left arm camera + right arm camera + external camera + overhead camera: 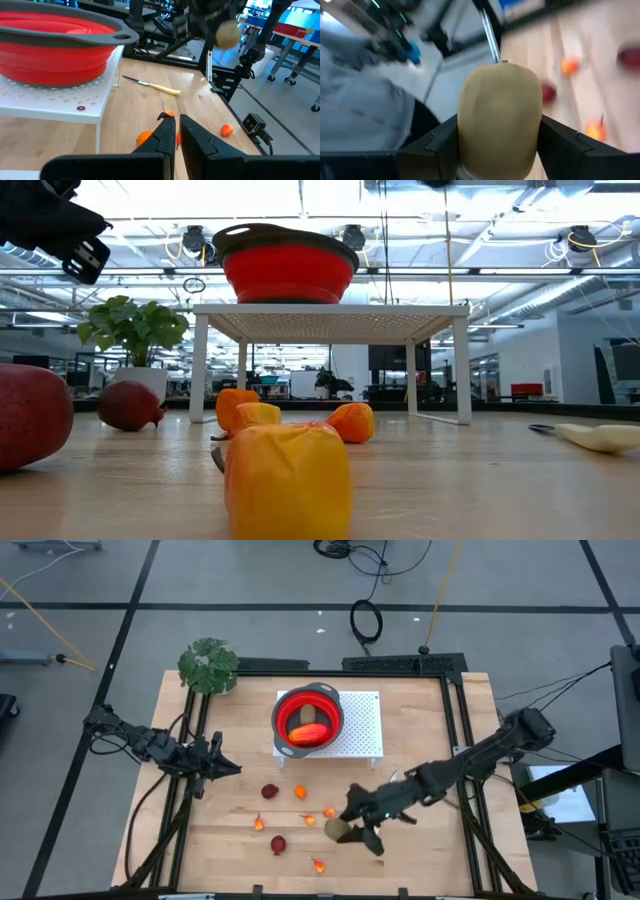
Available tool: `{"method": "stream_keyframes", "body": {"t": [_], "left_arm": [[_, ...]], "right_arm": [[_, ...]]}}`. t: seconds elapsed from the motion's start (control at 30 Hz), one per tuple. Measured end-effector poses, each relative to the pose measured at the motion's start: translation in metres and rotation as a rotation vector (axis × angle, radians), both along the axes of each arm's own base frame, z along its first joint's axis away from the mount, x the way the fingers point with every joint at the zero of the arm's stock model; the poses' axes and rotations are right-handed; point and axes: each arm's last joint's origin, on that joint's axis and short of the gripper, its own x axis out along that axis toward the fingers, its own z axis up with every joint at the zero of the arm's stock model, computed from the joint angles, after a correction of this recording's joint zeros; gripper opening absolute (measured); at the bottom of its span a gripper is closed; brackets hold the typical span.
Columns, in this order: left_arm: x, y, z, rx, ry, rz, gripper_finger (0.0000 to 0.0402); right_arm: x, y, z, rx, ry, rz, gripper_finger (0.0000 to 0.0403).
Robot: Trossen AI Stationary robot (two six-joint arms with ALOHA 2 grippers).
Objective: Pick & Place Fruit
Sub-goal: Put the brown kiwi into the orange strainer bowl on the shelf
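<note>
Right gripper [495,150]: clamped on olive-brown fruit [500,115], seen from above and from its wrist | left gripper [177,131]: fingers together, near table's left edge | bowl [307,718]: holds elongated fruit [309,733]

Bright overhead lighting; right wrist view motion-blurred.

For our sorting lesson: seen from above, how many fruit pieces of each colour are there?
Dark red round fruit: 2
Small orange pieces: 5
Olive-brown oval, held by right gripper: 1
Long red-orange piece in bowl: 1
Brown oval piece in bowl: 1
Total: 10
</note>
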Motion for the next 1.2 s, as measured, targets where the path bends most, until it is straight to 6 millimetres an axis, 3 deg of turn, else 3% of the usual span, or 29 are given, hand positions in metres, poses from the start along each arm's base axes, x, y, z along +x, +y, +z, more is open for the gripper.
{"method": "stream_keyframes", "body": {"t": [0.27,0.47,0.87,1.2], "left_arm": [[0.000,0.000,0.001,-0.034,-0.002,0.004,0.0024],[0.001,0.000,0.007,-0.101,-0.053,0.008,0.0024],[0.001,0.003,0.018,-0.257,-0.150,0.131,0.0024],[0.001,0.006,0.018,-0.396,-0.151,0.243,0.0024]], "right_arm": [[-0.011,-0.027,0.045,-0.132,-0.301,-0.038,0.0207],[-0.014,-0.049,0.065,-0.384,-0.495,-0.106,0.0207],[-0.011,-0.082,0.076,-0.992,-0.672,-0.148,0.0208],[-0.006,-0.104,0.077,-1.401,-0.703,-0.110,0.0208]]}}
